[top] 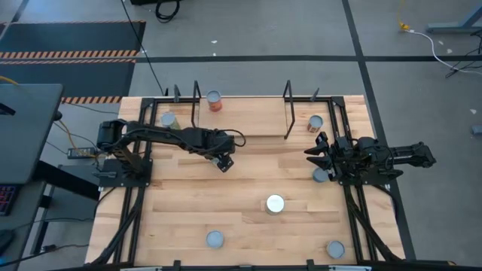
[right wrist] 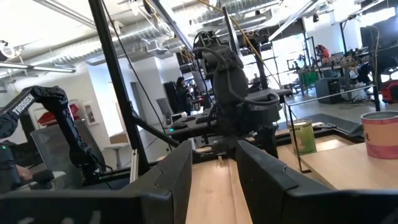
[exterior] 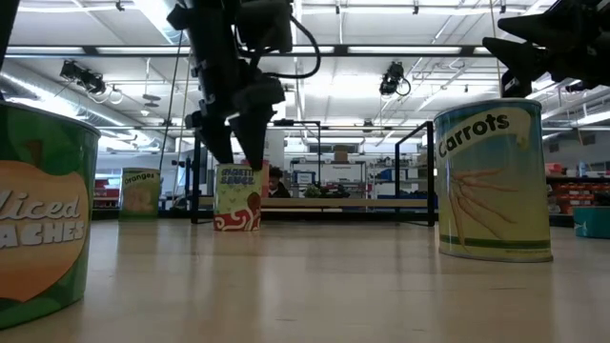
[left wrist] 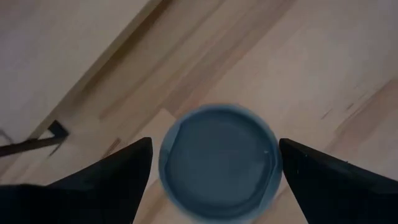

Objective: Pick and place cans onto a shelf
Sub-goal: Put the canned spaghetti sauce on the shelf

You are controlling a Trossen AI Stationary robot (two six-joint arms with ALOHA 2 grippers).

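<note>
My left gripper [top: 224, 159] hangs open over the middle of the table, fingers pointing down. A can with a round grey-blue top [left wrist: 217, 165] stands upright on the tabletop right under it and is hidden by it in the high view. In the low view my left gripper [exterior: 240, 152] has its fingertips just above this can [exterior: 238, 200], which has a yellowish and orange-red label. In the left wrist view my left gripper [left wrist: 215, 142] has one finger on either side of the can's top, apart from it. My right gripper [top: 312, 150] is open and empty at the table's right side. The shelf [top: 248, 120] stands at the far edge.
An orange-red can stands upright on the shelf. Other cans stand upright on the table: two near the shelf's black uprights [top: 288, 109], one [top: 321, 175] beside my right arm, a white-topped carrots can [top: 275, 203], and two [top: 215, 239] [top: 334, 248] near the front edge.
</note>
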